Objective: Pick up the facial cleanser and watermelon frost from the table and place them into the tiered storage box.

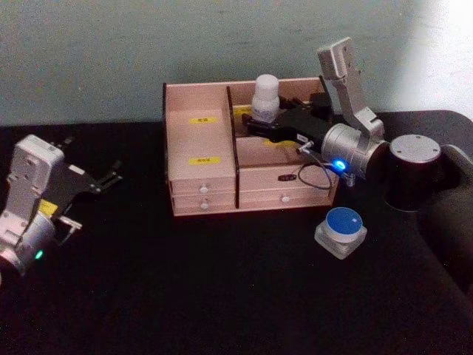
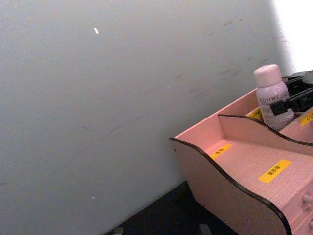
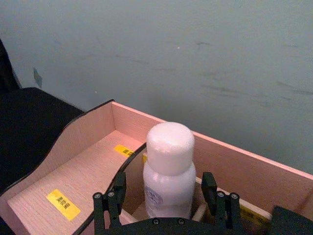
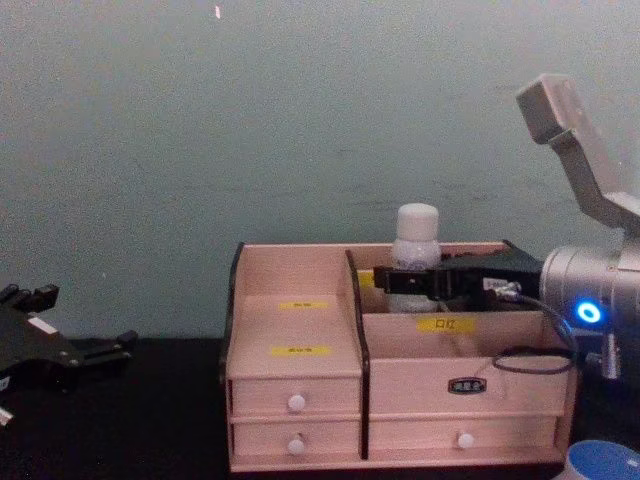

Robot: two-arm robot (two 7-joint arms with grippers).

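Pinkish wood w/ black edges: the tiered storage box [image 1: 194, 100] sits at the back of the black surface [image 1: 222, 296], close to a grey-green wall [image 1: 89, 52]. The facial cleanser [image 1: 264, 96] stands upright in the box's rear compartment, in the right-side section just right of the centre divider. Its white cap pokes above the back wall.

The right hand [image 1: 260, 123] reaches in from the right & straddles the bottle low on its body. In the right wrist view the fingers [image 3: 111, 205] stand spread, w/ a gap showing on each side of the bottle, so they aren't clamped on it. A blue light glows on that arm's wrist, & a thin black cable [image 1: 310, 177] loops in front of the box's right drawers.

The watermelon frost [image 1: 341, 231] rests on the surface outside the box, near its front right corner. Its blue lid is up & nothing touches it.

The left hand [image 1: 100, 176] is parked well to the left of the box, low over the surface, fingers apart, holding nothing.
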